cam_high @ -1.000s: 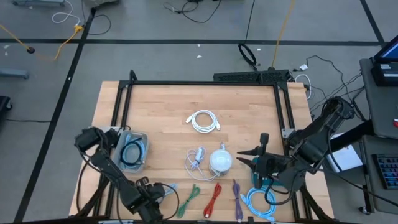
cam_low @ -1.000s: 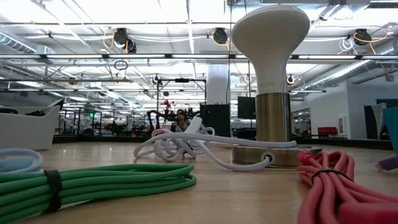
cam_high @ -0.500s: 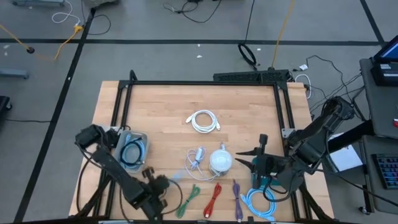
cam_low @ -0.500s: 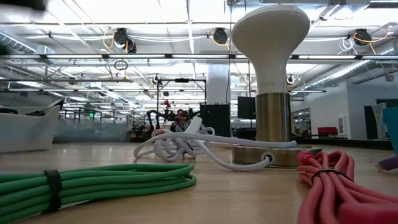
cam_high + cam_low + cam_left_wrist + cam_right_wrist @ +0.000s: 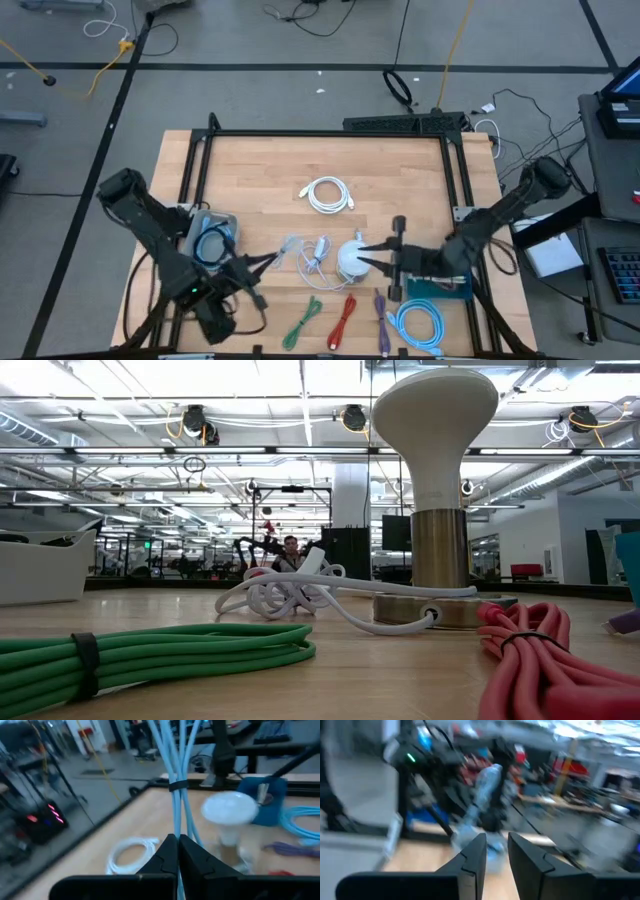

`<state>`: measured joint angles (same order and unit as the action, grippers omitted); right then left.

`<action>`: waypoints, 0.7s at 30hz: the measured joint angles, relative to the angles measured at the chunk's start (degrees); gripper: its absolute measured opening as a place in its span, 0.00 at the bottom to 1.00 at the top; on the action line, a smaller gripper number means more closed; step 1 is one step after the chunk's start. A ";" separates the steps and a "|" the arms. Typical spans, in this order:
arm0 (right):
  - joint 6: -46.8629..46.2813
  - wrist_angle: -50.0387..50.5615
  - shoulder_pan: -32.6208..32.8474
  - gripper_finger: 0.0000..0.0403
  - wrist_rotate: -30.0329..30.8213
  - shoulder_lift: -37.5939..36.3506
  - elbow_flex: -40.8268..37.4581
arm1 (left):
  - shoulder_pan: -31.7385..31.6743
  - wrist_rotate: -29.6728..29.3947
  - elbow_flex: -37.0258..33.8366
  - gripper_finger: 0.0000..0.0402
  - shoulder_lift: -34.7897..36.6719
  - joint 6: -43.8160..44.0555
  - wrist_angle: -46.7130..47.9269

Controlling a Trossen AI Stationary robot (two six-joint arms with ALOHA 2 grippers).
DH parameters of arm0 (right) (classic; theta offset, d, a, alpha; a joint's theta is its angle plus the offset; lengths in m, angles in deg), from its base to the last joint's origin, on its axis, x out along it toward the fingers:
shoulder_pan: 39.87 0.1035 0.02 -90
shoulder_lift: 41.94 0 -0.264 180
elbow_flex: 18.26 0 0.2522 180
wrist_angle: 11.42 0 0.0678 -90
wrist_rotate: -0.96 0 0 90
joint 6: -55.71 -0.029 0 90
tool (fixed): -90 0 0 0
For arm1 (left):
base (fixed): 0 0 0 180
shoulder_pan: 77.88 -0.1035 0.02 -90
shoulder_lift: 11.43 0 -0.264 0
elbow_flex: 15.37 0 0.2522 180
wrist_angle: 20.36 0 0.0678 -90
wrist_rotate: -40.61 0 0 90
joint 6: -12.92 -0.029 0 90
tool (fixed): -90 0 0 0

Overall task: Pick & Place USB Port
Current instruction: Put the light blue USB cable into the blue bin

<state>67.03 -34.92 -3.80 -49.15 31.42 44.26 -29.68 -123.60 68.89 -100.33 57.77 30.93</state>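
My left gripper (image 5: 270,261) hangs over the table's near left part, shut on a light-blue cable bundle (image 5: 290,246) bound by a black tie (image 5: 177,785). My right gripper (image 5: 363,258) points toward the table's left, just right of a white dome lamp (image 5: 351,257), and is open with nothing between its fingers (image 5: 476,851). A clear bin (image 5: 226,223) at the left edge holds a coiled blue-and-black cable (image 5: 210,245). The lamp stands on its metal base (image 5: 440,560). My left gripper pinches several strands of the bundle (image 5: 176,827) between its two fingers, at one end of the bundle. The fingers lie almost level, pointing toward the table's right. The bundle sticks out past the fingertips, along them, lifted clear of the table.
A white cable coil (image 5: 328,195) lies mid-table, and another white cable (image 5: 316,255) lies left of the lamp. Green (image 5: 302,322), red (image 5: 345,318) and purple (image 5: 382,312) bundles and a blue coil (image 5: 420,326) line the near edge. A blue box (image 5: 437,288) sits under the right arm.
My left gripper has taken hold of the light-blue bundle at the near edge. It has risen with it, moved toward the far and right side, and tipped from pointing down to almost level. The bundle is lifted clear. My right gripper has moved left toward the lamp.
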 joint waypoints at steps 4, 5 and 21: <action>-6.04 -7.52 -7.75 0.19 -15.80 0.23 -3.16 | -3.48 1.94 0.00 0.00 -0.65 -22.30 -17.74; -7.76 -7.94 -9.59 0.20 -19.06 0.58 -3.27 | -4.43 3.17 0.02 0.00 -1.12 -27.47 -22.32; -16.15 -21.63 -15.41 0.64 -29.69 9.16 -3.35 | -16.46 20.53 0.04 0.00 -2.76 -44.81 -38.21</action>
<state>50.88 -56.55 -19.21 -78.85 40.58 40.91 -46.14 -103.07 68.93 -103.10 12.97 -7.28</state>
